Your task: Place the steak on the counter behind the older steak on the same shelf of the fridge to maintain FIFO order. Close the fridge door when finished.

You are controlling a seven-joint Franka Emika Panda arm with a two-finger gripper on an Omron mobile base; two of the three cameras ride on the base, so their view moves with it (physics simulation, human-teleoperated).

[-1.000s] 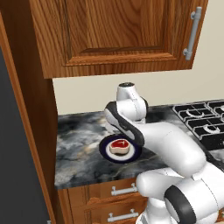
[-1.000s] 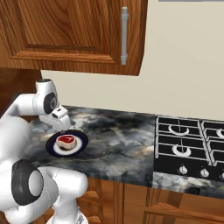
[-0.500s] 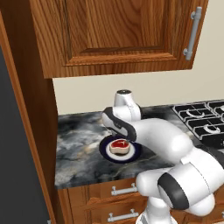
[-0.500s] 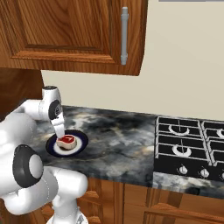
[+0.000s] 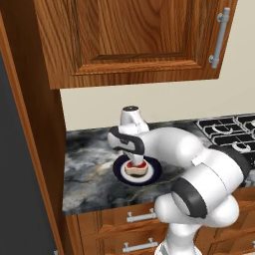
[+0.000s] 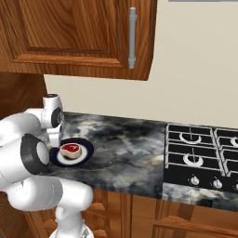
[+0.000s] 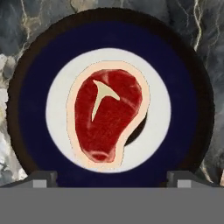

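Note:
The steak (image 7: 107, 116), thick with a pale tan rim and a red centre, lies on a dark blue plate (image 7: 183, 87) with a white middle. The plate rests on the dark veined counter (image 5: 89, 169). My gripper (image 7: 113, 177) hangs above the plate, beside the steak, open, its fingertips (image 7: 41, 177) wide apart over the plate's rim and nothing between them. In the left base view the gripper (image 5: 133, 158) only looks just over the steak (image 5: 135, 168). The right base view has the steak (image 6: 70, 149) on its plate (image 6: 86, 151) beside my arm. The older steak and the shelf are out of view.
A gas hob (image 6: 200, 153) takes up the counter's right end. Wooden wall cabinets (image 5: 134, 35) hang overhead, and drawers (image 5: 139, 216) sit below the counter. A wooden side panel (image 5: 42, 149) and a tall dark grey surface (image 5: 15, 174) stand at the far left.
The hand has come down closer to the steak and the elbow has swung forward. The jaws stayed open. Steak and plate have not moved.

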